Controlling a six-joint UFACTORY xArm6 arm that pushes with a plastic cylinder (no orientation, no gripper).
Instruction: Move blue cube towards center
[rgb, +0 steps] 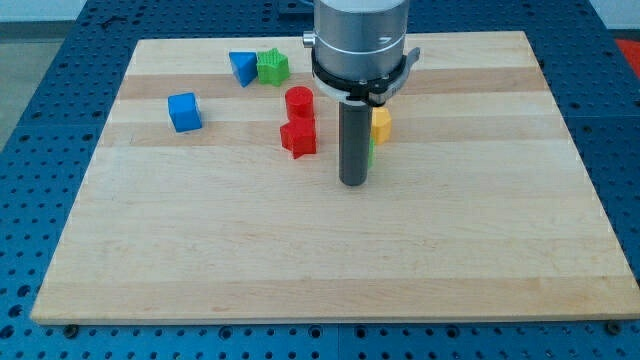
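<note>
The blue cube (184, 111) sits on the wooden board (330, 260) at the view's upper left, alone. My tip (352, 182) touches the board near the middle, far to the right of the blue cube and slightly lower. A red cylinder (299, 101) and a red star-shaped block (298, 138) stand just left of the rod. A yellow block (381, 123) and a sliver of a green block (371, 152) show at the rod's right side, partly hidden by it.
A blue triangular block (241, 67) and a green star-shaped block (272, 67) sit side by side near the board's top edge. The arm's grey body (360, 40) hangs over the top middle. A blue perforated table surrounds the board.
</note>
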